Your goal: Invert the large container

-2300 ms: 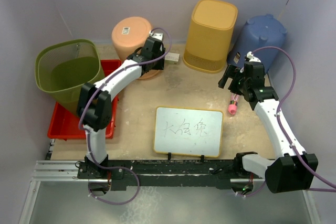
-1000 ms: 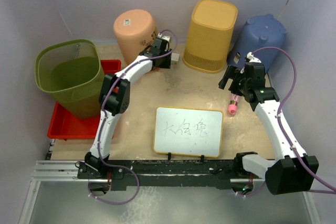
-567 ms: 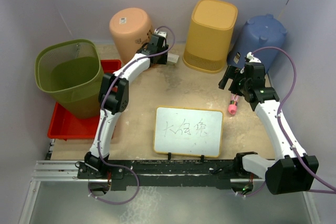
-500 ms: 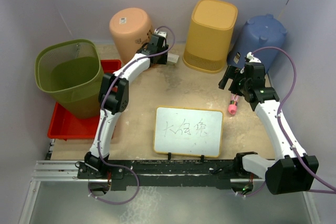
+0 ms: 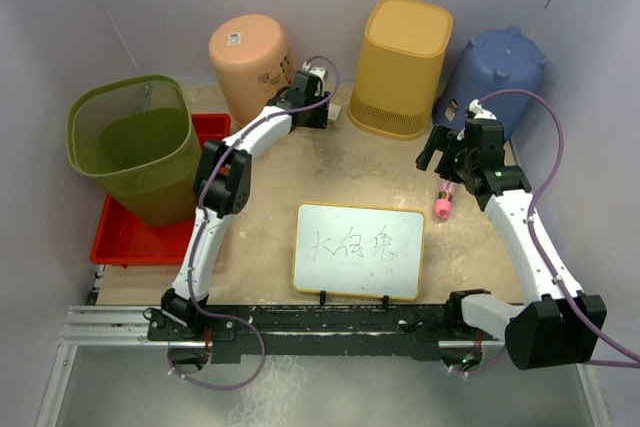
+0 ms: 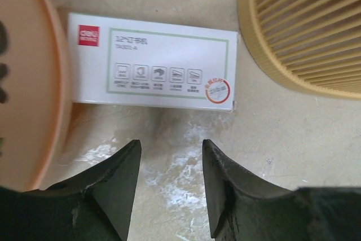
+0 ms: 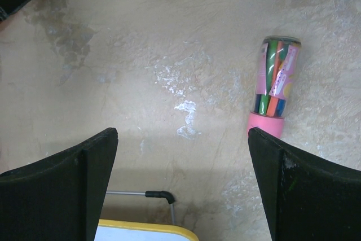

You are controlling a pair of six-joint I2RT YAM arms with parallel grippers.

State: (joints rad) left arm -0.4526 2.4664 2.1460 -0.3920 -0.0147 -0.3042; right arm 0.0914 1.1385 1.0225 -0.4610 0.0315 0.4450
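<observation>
There are two arms, one whiteboard (image 5: 358, 250), one red tray (image 5: 125, 237), one pen tube (image 5: 443, 199), one small box (image 6: 149, 63) and four bins.

The whiteboard lies nearest, between the arms, with handwriting on it. The tray sits at the near left, partly hidden under the green bin (image 5: 130, 142), the only bin with its mouth up.

The right gripper (image 7: 180, 134) hangs over bare table with its fingers spread wide and nothing between them. The pen tube lies just to its right.

The left gripper (image 6: 170, 145) is at the far middle, with its fingers parted and empty above bare table, just short of the box.

The peach bin (image 5: 250, 62) stands at the far left of the table, beside the left gripper, with its base up. There is a white label on the base and dark printing on the side. The box lies between it and the yellow bin (image 5: 402, 67), which is also base up. The blue bin (image 5: 500, 72) sits base up in the far right corner.

From above, the left gripper covers most of the box, and the right arm hides the blue bin's lower part. The left wrist view shows only parts of the peach and yellow bins. The print on the box is too small to read.
</observation>
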